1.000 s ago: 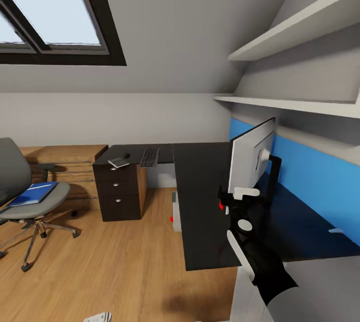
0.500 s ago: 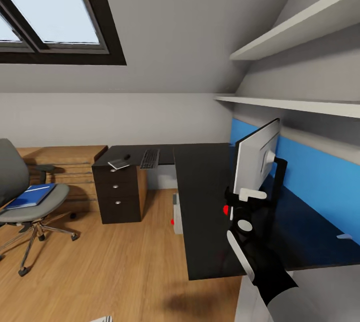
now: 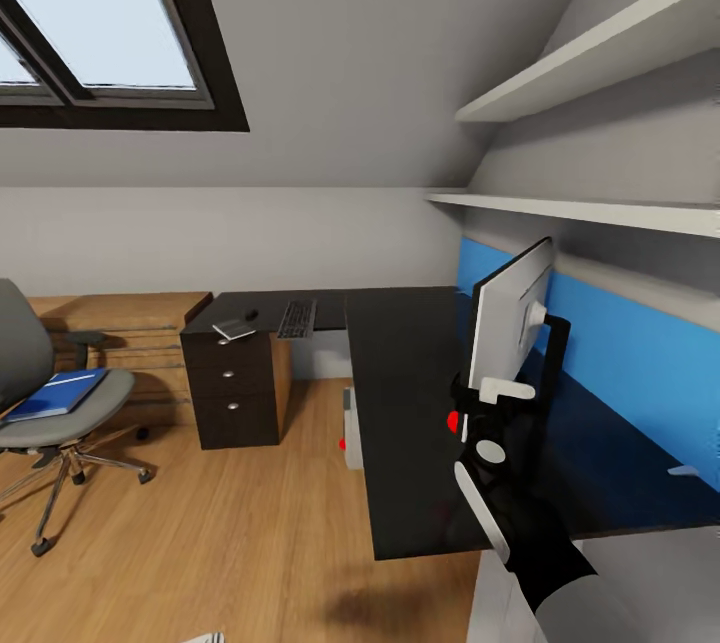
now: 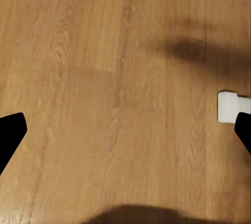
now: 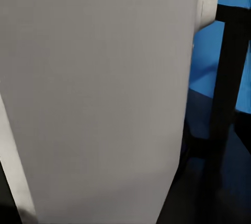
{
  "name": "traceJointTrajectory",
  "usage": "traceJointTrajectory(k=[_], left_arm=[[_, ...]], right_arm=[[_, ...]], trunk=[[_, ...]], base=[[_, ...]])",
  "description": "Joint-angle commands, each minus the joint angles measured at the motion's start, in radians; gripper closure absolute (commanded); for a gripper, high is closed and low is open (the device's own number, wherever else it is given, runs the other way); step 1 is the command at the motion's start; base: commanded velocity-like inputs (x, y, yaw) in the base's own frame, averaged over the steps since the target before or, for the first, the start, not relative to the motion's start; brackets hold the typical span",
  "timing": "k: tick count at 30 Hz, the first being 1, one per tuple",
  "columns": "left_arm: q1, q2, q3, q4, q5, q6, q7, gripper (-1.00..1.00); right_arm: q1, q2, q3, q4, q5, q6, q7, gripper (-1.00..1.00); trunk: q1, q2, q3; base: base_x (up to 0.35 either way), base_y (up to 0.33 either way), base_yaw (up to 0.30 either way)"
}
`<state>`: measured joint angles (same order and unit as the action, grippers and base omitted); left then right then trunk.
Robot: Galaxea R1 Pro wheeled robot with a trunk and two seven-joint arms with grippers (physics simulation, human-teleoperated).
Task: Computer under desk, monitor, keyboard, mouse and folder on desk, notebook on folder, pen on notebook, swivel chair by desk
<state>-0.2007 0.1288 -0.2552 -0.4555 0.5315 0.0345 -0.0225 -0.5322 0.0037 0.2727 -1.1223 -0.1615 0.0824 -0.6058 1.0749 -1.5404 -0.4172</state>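
The monitor [image 3: 508, 321] stands edge-on over the black desk [image 3: 400, 393], its pale grey back [image 5: 94, 93] toward the blue wall and a red dot at its lower corner. My right gripper [image 3: 478, 403] is open at its lower edge. On the desk's far wing lie the keyboard [image 3: 297, 317], the mouse [image 3: 251, 314] and the grey notebook [image 3: 235, 327]. The blue folder [image 3: 55, 393] rests on the seat of the swivel chair [image 3: 75, 418] at the left. The computer [image 3: 350, 418] sits under the desk. My left gripper [image 4: 125, 135] hangs open above the wood floor. The pen is out of view.
A dark drawer unit [image 3: 230, 383] holds up the desk's far end, with a low light-wood cabinet [image 3: 120, 323] behind the chair. Two white shelves [image 3: 590, 208] jut out above the blue wall panel [image 3: 640, 363]. A small white block [image 4: 230, 107] lies on the floor.
The monitor and my right gripper have shifted slightly toward the blue wall. The camera has drifted, so the chair sits further left in the picture.
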Motion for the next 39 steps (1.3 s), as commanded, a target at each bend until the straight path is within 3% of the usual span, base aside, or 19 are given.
traceJointTrajectory(k=[1,21,30,39], left_arm=[[0.0,0.001,-0.004,-0.002,0.008,0.004,0.0,-1.0],[0.0,0.0,-0.004,-0.001,0.008,0.003,0.0,-1.0],[0.0,0.0,-0.003,-0.002,0.008,0.002,0.0,-1.0],[0.0,0.0,-0.003,-0.002,0.008,0.002,0.0,-1.0]], right_arm=[[-0.001,0.0,0.002,-0.001,-0.003,0.007,-0.007,-1.0],[0.004,0.0,0.003,-0.001,-0.006,0.007,-0.008,-1.0],[0.004,-0.001,0.003,-0.001,-0.006,0.007,-0.007,-1.0],[0.006,-0.001,0.003,-0.002,-0.006,0.007,-0.006,-1.0]], trunk=[[0.0,-0.001,0.0],[0.0,-0.001,0.026],[0.0,-0.001,0.035],[0.0,-0.001,0.044]], base=[[0.0,0.0,-0.119],[-0.003,-0.007,-0.133],[-0.015,-0.287,-0.141],[0.0,-0.087,-0.139]])
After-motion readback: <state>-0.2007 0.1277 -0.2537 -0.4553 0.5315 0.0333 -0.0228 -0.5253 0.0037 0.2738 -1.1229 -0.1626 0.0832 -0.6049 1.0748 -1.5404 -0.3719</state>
